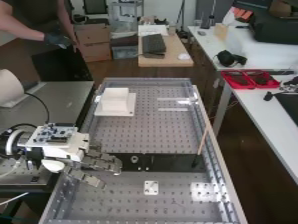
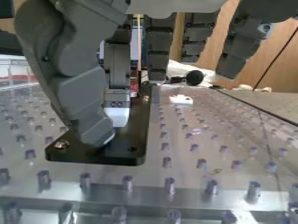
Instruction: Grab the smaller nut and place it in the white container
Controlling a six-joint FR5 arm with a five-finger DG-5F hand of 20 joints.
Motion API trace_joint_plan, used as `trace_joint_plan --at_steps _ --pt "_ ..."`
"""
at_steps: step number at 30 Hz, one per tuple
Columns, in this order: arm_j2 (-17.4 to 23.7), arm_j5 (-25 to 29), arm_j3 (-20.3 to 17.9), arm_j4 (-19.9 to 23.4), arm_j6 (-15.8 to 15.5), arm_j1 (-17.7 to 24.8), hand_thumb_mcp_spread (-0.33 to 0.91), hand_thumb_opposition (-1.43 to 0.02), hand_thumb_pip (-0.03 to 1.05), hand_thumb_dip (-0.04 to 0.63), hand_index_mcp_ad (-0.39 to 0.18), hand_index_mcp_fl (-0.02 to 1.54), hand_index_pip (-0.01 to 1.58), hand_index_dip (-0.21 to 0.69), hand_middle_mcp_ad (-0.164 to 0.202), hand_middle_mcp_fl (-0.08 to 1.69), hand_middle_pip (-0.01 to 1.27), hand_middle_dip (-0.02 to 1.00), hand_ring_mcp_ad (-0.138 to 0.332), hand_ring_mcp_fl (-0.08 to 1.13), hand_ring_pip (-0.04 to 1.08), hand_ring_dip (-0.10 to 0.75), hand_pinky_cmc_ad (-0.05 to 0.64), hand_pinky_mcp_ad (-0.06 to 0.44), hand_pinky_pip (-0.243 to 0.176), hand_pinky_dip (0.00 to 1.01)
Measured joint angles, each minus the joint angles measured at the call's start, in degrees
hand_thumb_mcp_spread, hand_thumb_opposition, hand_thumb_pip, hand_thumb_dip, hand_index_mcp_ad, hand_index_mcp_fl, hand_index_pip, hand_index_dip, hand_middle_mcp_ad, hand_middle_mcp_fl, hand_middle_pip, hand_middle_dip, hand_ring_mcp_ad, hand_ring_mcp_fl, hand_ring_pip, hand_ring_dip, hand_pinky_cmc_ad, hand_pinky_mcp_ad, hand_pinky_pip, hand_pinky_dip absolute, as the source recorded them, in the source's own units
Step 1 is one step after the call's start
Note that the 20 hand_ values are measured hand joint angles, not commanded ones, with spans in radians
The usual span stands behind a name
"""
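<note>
One hand (image 2: 80, 100) low over the near part of the black bar (image 2: 138, 131); whether apart, together or clamped on anything, could not tell. Smaller nut: position unconfirmed, judged at or just beneath the hand. Handling (judged): light, rigid, hard to damage, possibly slippery if smooth. Best hold was across opposite outer sides, low and centred, since a shallow or lopsided hold might have let it twist out. White container (image 1: 115, 102) stood well apart, farther along the bench (image 1: 143, 137)
</note>
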Motion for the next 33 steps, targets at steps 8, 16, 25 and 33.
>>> trace_joint_plan --at_steps 8,16,25,33 --pt "-0.04 -0.06 0.05 0.17 0.22 -0.02 0.46 -0.89 0.65 0.253 -0.168 0.27 1.52 0.073 0.051 0.22 0.12 0.24 0.115 0.00 0.09 0.087 0.365 0.284 -0.012 0.23" --pt "0.40 -0.24 0.00 0.21 0.04 0.24 0.47 -0.97 0.63 0.253 -0.168 0.35 1.52 0.075 0.051 0.22 0.12 0.24 0.115 0.00 0.09 0.087 0.365 0.284 -0.010 0.23" --pt "3.24 -0.88 0.06 -0.26 0.08 0.93 0.49 -0.97 0.61 0.251 -0.168 0.36 1.52 0.075 0.051 0.22 0.12 0.24 0.113 0.01 0.10 0.087 0.365 0.284 0.003 0.23" --pt "7.45 -1.64 -0.06 -2.06 0.46 2.43 0.49 -0.97 0.61 0.251 -0.168 0.36 1.51 0.079 0.051 0.25 0.12 0.24 0.113 0.01 0.10 0.087 0.365 0.284 0.003 0.23"
